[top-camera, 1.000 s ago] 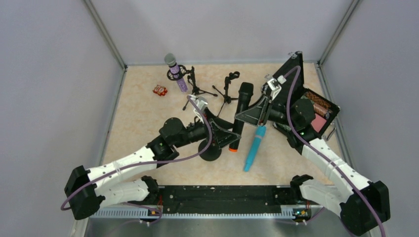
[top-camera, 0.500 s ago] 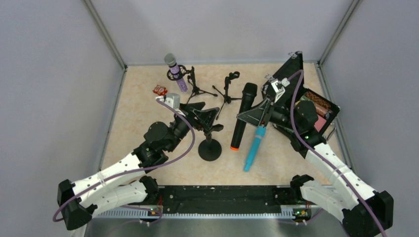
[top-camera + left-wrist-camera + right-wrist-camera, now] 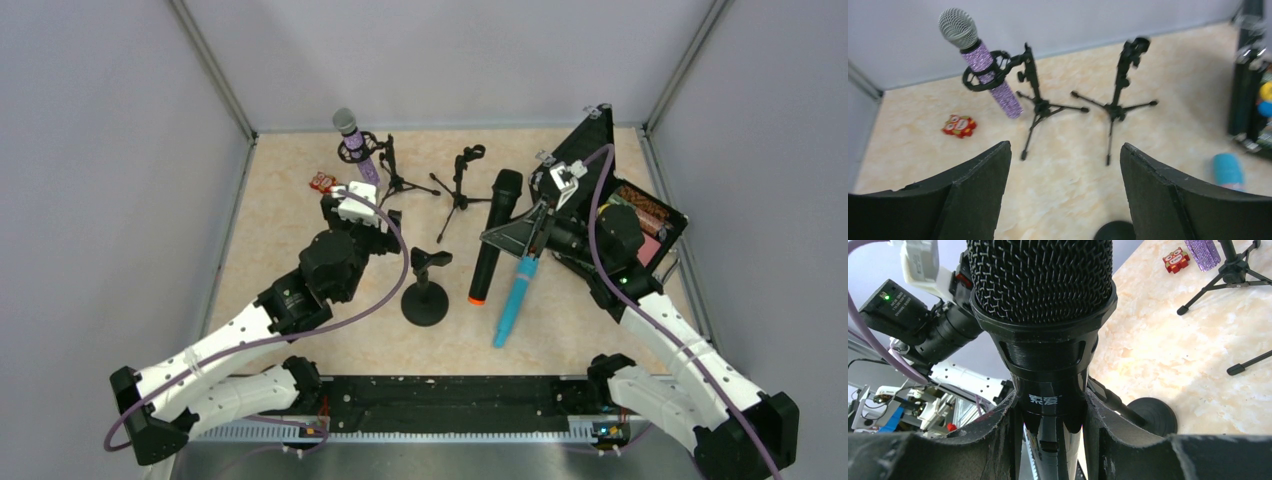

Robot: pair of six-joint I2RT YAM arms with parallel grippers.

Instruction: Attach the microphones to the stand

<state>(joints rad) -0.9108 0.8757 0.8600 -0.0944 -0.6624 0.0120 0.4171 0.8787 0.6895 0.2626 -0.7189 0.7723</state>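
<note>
My right gripper (image 3: 1050,415) is shut on the black microphone (image 3: 1048,340) just below its mesh head. It holds that microphone (image 3: 490,240) tilted above the table, orange end down. The turquoise microphone (image 3: 514,300) lies flat beside it. At the back left, the glittery purple microphone (image 3: 988,70) sits in the clip of a tripod stand (image 3: 1035,100). A second tripod stand (image 3: 1120,85) has an empty clip. A round-base stand (image 3: 425,295) is at mid-table. My left gripper (image 3: 1065,160) is open and empty, facing the tripod stands from left of the round-base stand.
A small red owl toy (image 3: 959,125) lies near the back left corner. An open black case (image 3: 645,225) with items inside stands at the right edge, behind my right arm. Grey walls enclose the table on three sides.
My left gripper has drawn away from the black microphone's orange end and swung left and back to face the tripod stands. My right gripper still holds the black microphone, barely moved.
</note>
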